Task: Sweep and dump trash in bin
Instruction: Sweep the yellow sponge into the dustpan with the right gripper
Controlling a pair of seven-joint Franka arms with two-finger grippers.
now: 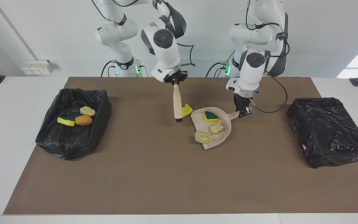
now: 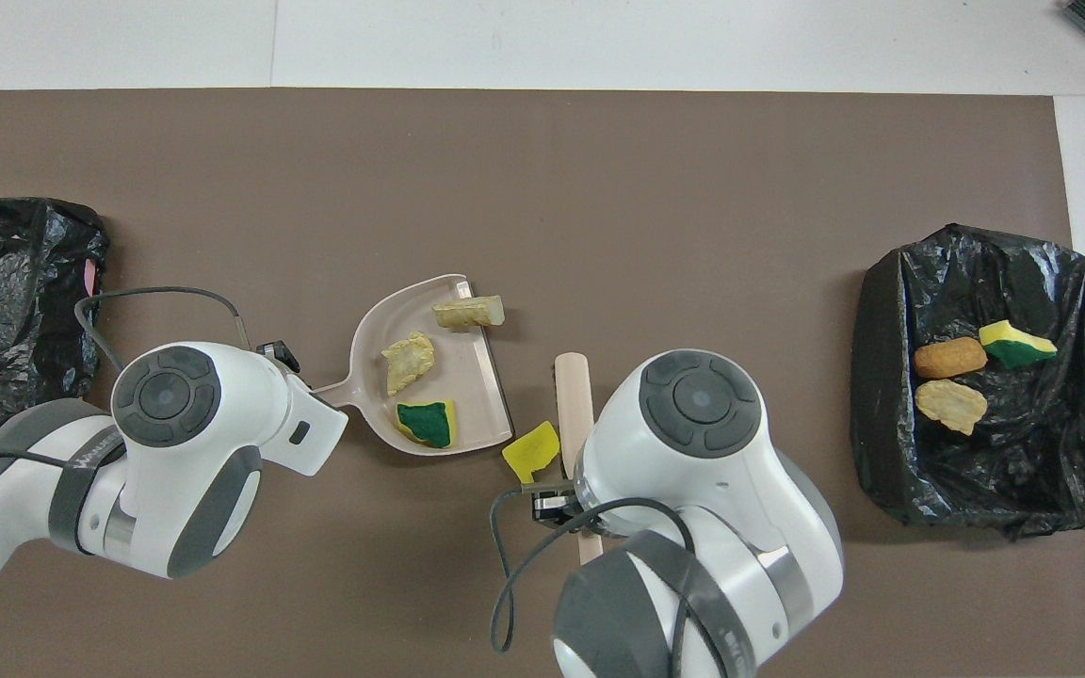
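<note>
My left gripper clamps the dustpan handle, steadying it; right gripper grips the brush — raised beside the dustpan, lifting away from the stray yellow chunk.

Glossy crinkled plastic bin liner, smooth plastic dustpan, porous sponge chunks, matt mat.

Three chunks in dustpan — one beside it.

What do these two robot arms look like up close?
Both arms are glossy white with rounded dark grey joint caps and grey bands. Loose black cables loop along them. The left gripper and right gripper are small and black. Green lights glow at the bases.
</note>
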